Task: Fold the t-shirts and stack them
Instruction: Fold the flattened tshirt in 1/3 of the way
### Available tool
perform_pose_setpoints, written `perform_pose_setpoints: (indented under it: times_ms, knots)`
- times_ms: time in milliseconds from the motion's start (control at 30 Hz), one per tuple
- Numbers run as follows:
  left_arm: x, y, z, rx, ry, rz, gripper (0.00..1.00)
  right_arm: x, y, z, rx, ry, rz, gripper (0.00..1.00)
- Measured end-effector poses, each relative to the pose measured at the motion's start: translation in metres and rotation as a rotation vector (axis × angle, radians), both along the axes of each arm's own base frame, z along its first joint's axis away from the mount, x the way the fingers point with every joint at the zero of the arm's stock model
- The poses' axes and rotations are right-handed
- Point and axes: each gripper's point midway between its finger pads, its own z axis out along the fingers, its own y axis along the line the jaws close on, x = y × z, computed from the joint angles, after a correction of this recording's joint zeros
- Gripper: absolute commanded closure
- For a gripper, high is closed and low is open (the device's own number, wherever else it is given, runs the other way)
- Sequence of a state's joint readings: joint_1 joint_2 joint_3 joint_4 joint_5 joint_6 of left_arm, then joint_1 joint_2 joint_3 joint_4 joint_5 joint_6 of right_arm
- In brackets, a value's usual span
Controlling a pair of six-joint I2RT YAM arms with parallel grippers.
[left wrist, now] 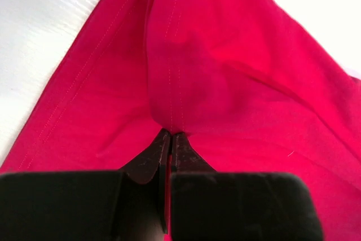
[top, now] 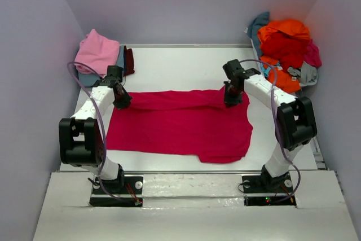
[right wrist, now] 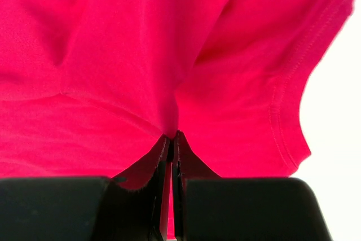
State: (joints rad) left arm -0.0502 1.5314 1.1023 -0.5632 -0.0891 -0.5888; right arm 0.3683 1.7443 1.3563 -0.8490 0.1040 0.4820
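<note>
The left gripper [left wrist: 170, 136] and the right gripper [right wrist: 172, 137] are each clamped on the red t-shirt [top: 180, 125]. Unequal pulling could give a crooked fold, or the thin pinch could slip.

1 magenta-red tee [top: 180, 125] spread out; 3 folded tees [top: 101, 55] stacked far left; heap of tees [top: 287, 43] far right, count unclear.

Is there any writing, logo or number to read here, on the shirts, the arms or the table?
None can be read.
The red t-shirt, the folded stack, the heap of clothes and the table are plain.
The left arm and right arm show no legible label.
</note>
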Motion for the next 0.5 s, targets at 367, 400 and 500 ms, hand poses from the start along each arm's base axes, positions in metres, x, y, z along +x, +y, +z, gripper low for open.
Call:
perform_pose_setpoints:
  times_ms: [367, 400, 500]
  knots:
    - [0.005, -0.002, -0.004, -0.023, -0.028, 0.035, 0.93, 0.005, 0.012, -0.027, 0.004, 0.031, 0.054, 0.93]
    - [0.006, -0.002, -0.004, -0.023, -0.03, 0.043, 0.93, 0.006, 0.014, -0.027, 0.006, 0.026, 0.06, 0.93]
    - [0.005, -0.002, -0.007, -0.031, -0.033, 0.061, 0.86, 0.007, 0.015, -0.028, 0.009, 0.025, 0.07, 0.93]
